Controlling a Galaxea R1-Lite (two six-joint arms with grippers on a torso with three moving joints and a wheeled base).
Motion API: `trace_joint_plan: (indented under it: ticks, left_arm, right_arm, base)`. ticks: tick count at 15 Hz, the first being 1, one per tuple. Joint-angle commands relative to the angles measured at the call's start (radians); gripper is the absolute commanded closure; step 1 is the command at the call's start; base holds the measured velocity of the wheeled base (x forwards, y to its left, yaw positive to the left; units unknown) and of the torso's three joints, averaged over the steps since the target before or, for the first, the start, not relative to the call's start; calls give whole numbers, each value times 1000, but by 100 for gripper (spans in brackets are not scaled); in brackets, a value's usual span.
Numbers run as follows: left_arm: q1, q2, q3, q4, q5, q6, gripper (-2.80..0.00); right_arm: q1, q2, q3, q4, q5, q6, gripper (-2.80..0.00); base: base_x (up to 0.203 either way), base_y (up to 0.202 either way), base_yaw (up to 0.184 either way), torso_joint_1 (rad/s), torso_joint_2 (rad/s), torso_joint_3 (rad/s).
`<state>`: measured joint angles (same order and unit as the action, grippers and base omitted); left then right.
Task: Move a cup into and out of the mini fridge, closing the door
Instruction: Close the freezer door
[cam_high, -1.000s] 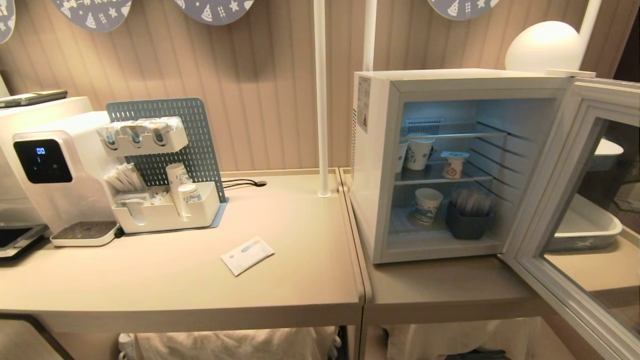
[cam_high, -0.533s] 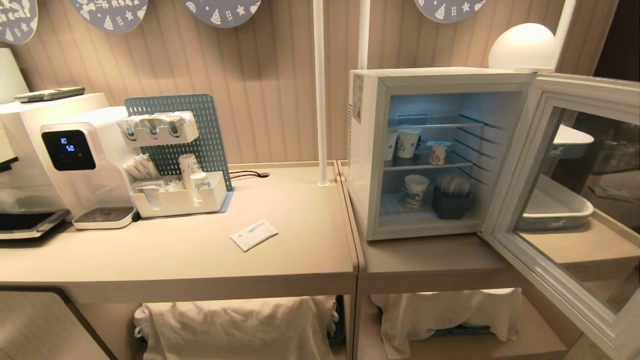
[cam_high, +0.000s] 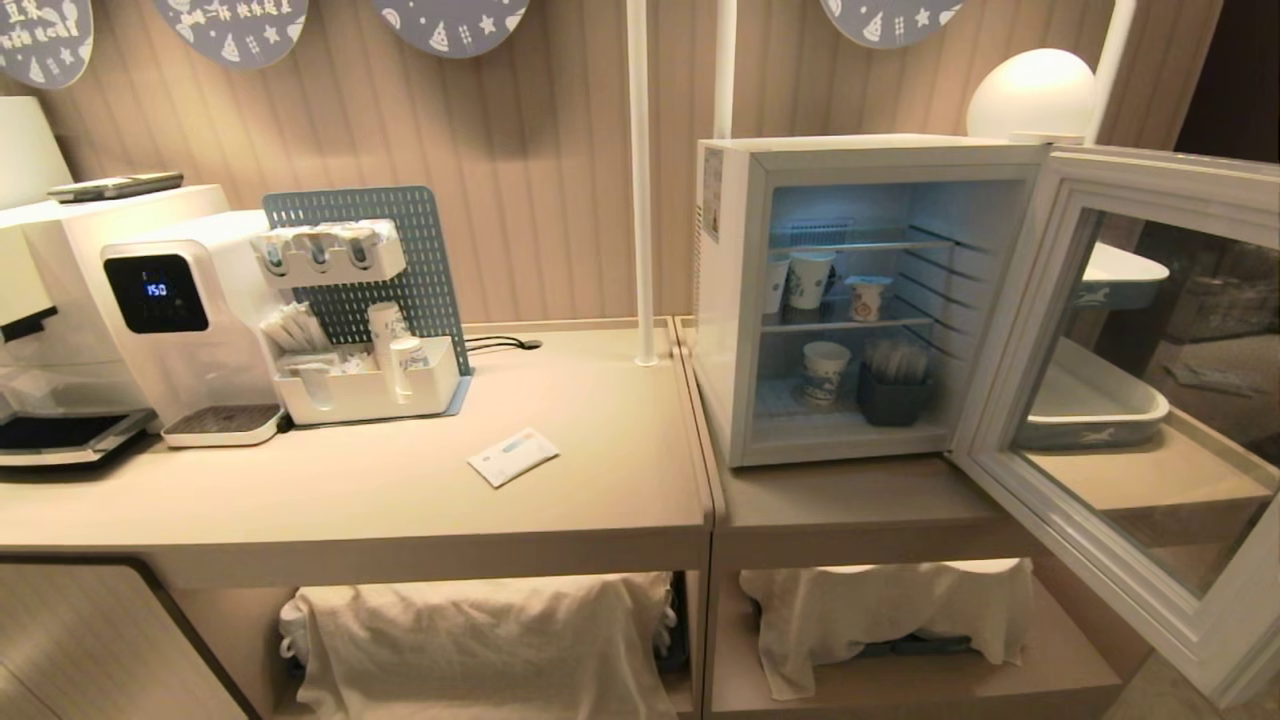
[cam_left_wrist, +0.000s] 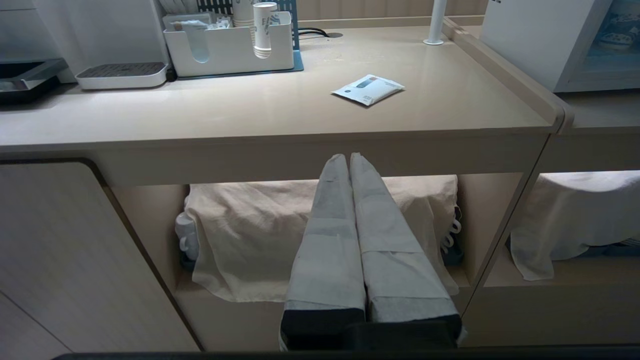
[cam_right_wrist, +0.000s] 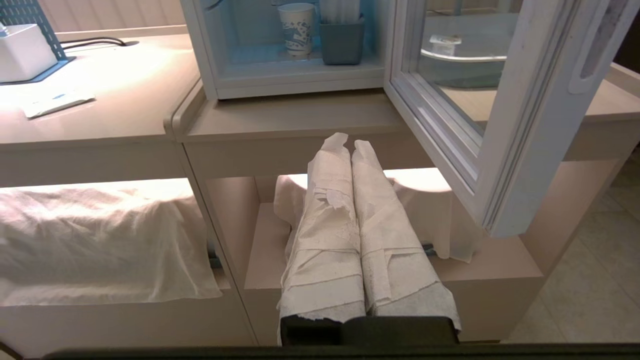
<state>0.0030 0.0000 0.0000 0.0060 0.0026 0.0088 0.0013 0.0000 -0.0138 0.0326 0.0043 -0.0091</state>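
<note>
The white mini fridge (cam_high: 728, 300) stands on the right counter with its glass door (cam_high: 1130, 400) swung wide open to the right. On its middle wire shelf sits the small white cup (cam_high: 866, 298) with orange print, beside taller paper cups (cam_high: 808, 278). Neither arm shows in the head view. My left gripper (cam_left_wrist: 348, 156) is shut and empty, low in front of the left counter's edge. My right gripper (cam_right_wrist: 347, 141) is shut and empty too, below the counter edge under the fridge (cam_right_wrist: 290, 80), with the open door (cam_right_wrist: 520, 115) just beside it.
Another paper cup (cam_high: 825, 372) and a dark grey holder (cam_high: 892, 392) stand on the fridge floor. The left counter carries a water dispenser (cam_high: 170, 320), a pegboard organiser (cam_high: 365, 330) and a white sachet (cam_high: 512, 456). Cloth-covered bundles (cam_high: 480, 640) fill the lower shelves.
The whole head view has shifted: the fridge and counters look smaller and farther, and more of the lower shelves shows. Nothing on the counters has moved.
</note>
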Motion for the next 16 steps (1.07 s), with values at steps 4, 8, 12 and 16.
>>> trace_joint_plan:
  ticks: [4,8,12,16]
  left_arm:
    - [0,2,2,0,0,0,0]
    - [0,2,2,0,0,-1,0]
    - [0,2,2,0,0,-1,0]
    - [0,2,2,0,0,0,0]
  right_arm:
    - [0,2,0,1,0,0,0]
    - [0,2,-1,1,0,-2,0]
    - [0,2,0,1,0,-2,0]
    - [0,2,-2,1,0,-2,0]
  base:
    - [0,-49,8,1,1,0]
    - [0,-193,2,2,3,3]
    - [0,-194,1,1,2,2]
    - [0,-195,0,3,3,3]
